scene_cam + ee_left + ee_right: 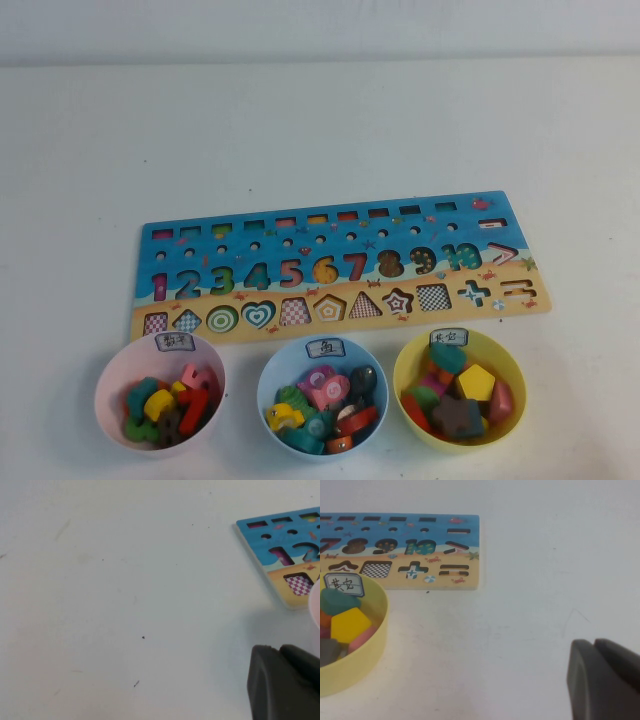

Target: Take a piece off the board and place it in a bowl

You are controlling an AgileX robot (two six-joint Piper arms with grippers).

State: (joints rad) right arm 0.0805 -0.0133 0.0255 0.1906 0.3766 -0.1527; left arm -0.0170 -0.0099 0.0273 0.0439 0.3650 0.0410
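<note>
We see a red piece [411, 409] in the yellow bowl [404, 358], at the lower right of the high view. It lies at the bowl's left side, partly under other blocks, so we cannot tell its shape for sure. Next to it in the bowl are a yellow pentagon block [476, 381], a teal block [447, 357] and a dark star block [459, 416]. The bowl has a small white label [449, 338] on its far rim.

The board [340, 262] lies just behind the bowls, in the middle of the high view. Its triangle slot [365, 305] shows only a checked pattern.

To the left of the yellow bowl sits a light blue bowl [275, 365], and left of that a pink bowl [112, 372]. Both are full of coloured pieces.

The left gripper [285, 687] hangs over the bare white table [320, 120], near the board's left end. The right gripper [605, 680] hangs over the bare table too, off the board's right end and beside the yellow bowl. Each gripper holds nothing we can see, and both are closed.
</note>
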